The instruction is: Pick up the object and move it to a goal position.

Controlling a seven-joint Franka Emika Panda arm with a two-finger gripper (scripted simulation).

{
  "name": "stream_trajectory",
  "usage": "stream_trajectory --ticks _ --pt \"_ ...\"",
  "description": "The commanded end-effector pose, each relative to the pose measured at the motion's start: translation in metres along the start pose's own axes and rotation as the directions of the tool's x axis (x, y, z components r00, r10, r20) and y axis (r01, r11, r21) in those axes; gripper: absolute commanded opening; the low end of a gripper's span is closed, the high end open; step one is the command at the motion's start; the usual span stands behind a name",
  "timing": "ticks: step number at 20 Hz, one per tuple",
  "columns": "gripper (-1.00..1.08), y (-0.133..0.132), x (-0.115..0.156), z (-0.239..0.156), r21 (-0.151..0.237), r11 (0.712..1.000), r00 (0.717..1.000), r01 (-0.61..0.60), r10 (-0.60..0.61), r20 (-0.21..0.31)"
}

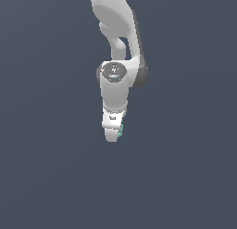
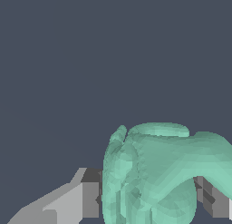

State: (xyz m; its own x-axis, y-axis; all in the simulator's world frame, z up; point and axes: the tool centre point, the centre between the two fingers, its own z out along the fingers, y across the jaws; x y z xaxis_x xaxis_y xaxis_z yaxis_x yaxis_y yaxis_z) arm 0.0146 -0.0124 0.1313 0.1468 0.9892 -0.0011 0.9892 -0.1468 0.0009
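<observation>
Arm [image 1: 119, 56]: white, comes down from the top of my exterior view, wrist pointing straight down, links stacked nearly in line. Gripper [image 1: 112, 134]: at the lowest end of the arm, against a plain dark grey-blue backdrop; I see no surface under it. Jaws: pinching the object, as my wrist view shows a grey finger [image 2: 74, 200] on one side and another grey finger [image 2: 213, 201] on the other, both touching it. Object [image 1: 120, 130]: teal-green, lumpy, rounded lobes; in the exterior view only a sliver shows at the gripper's edge, toward the exterior view's right; in the wrist view the object [image 2: 158, 177] fills the space between the fingers
</observation>
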Motion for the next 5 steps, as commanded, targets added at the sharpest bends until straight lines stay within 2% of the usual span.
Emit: stream_trajectory --ticks 1,5 --pt "-1.0 -0.0013 -0.0001 -0.0034 0.001 1.0 1.0 0.0 0.0 0.0" --pt "-1.0 -0.0004 -0.0002 -0.0032 0.001 1.0 1.0 -0.001 0.001 -0.001"
